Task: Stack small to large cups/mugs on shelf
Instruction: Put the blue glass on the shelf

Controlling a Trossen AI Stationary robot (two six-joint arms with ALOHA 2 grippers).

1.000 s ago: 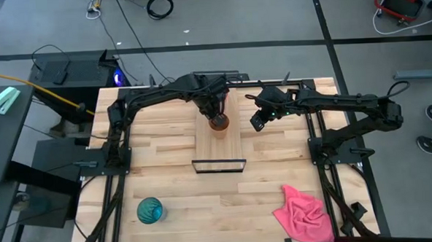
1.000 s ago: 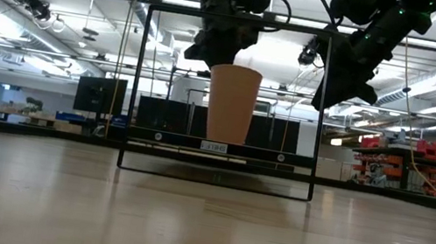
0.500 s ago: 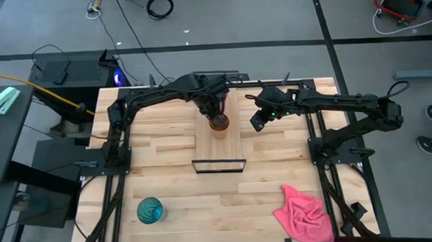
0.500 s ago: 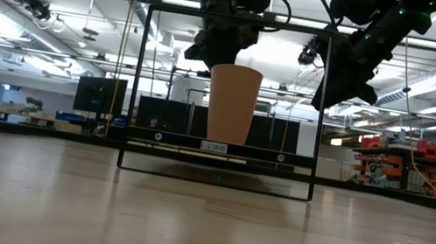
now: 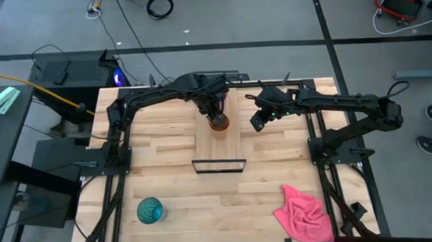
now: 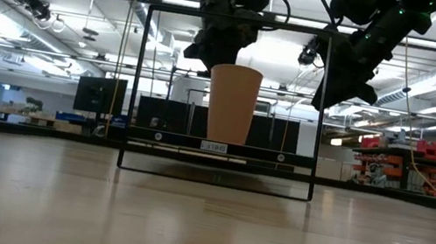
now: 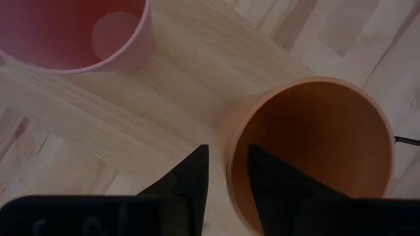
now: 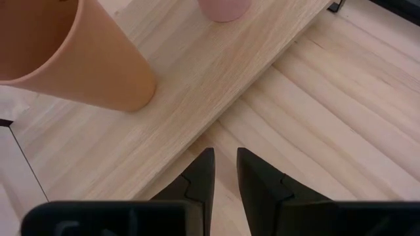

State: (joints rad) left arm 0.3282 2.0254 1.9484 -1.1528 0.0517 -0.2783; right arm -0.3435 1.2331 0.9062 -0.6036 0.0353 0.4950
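The orange-tan cup point(image 5: 219, 123) point(image 6: 231, 106) stands upright on its base on the light-wood shelf point(image 5: 218, 146), behind the shelf's black frame point(image 6: 241, 20). My left gripper point(image 5: 214, 114) point(image 7: 228, 149) is right above it, opening around its rim. The pale pink cup point(image 7: 72, 33) point(image 8: 226, 10) stands on the shelf just beyond the orange one; the left arm hides it in the high view. The teal cup point(image 5: 150, 210) stands on the table near the near-left corner. My right gripper point(image 5: 258, 121) point(image 8: 225, 154) hovers open over the table to the right of the shelf. My left gripper has the orange cup's rim point(image 7: 228, 167) between its two fingers, one finger point(image 7: 272, 177) inside the cup and one point(image 7: 190, 174) outside. The fingers come from above, pointing down. The cup stands upright with its base point(image 6: 225, 141) on the shelf.
A crumpled pink cloth point(image 5: 304, 212) lies near the near-right corner of the slatted tabletop point(image 5: 159, 160). Bare table lies on both sides of the shelf and between the teal cup and the cloth.
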